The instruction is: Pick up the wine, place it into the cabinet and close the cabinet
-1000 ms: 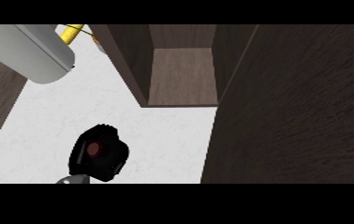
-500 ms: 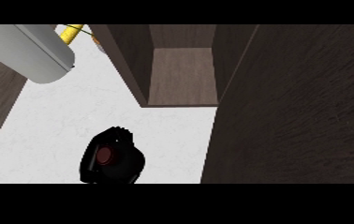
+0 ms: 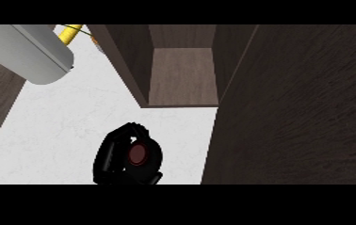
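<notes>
I look down on the wine bottle (image 3: 138, 154) from above: a round red top on a dark body, low in the head view. My left hand (image 3: 110, 154) is shut on the bottle, black fingers curled round its left side and over its top. Bottle and hand hang over the white counter (image 3: 62, 120), just in front of and left of the cabinet's opening (image 3: 182, 73). The cabinet is dark brown wood and its inside floor shows bare. Its door (image 3: 292, 106) stands open and fills the right side of the view. No right hand shows.
A big grey cylinder (image 3: 38, 54) slants across the upper left, close to the camera, with a yellow object (image 3: 69, 32) behind it. The cabinet's left wall (image 3: 128, 64) stands between them and the opening. The counter's dark edge (image 3: 8, 97) runs along the left.
My left hand has carried the wine to the right, closer to the open door's edge and the cabinet's front. The grey forearm below the hand has left the view.
</notes>
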Robot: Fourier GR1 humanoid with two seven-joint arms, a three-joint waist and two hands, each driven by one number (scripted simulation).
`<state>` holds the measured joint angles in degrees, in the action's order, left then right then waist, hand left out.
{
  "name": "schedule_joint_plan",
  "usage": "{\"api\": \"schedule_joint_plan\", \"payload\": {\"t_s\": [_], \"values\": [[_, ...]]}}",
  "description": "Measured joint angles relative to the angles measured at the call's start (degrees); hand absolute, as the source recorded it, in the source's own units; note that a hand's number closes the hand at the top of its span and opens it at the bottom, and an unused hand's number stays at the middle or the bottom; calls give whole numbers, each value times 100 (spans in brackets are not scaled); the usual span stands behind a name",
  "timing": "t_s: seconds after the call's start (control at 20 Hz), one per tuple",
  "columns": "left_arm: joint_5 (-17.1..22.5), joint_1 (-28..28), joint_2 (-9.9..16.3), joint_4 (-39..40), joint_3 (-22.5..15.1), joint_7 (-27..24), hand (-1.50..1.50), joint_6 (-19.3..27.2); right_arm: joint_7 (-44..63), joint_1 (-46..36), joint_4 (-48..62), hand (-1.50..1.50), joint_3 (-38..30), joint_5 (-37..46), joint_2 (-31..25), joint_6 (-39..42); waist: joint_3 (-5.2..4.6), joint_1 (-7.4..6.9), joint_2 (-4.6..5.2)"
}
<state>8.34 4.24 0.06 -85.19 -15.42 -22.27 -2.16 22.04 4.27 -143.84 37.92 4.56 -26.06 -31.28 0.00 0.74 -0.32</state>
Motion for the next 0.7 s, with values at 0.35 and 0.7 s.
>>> {"api": "schedule_joint_plan", "payload": {"t_s": [0.35, 0.7], "values": [[-77, -548, -3, 166, -128, 79, 150, 877, -88, 126, -46, -150, 9, -4, -208, -48, -5, 42, 3], [-279, -1279, 11, 552, -15, 357, 150, 1347, -263, 239, -36, -150, -142, -65, -301, -14, -3, 48, 10]]}}
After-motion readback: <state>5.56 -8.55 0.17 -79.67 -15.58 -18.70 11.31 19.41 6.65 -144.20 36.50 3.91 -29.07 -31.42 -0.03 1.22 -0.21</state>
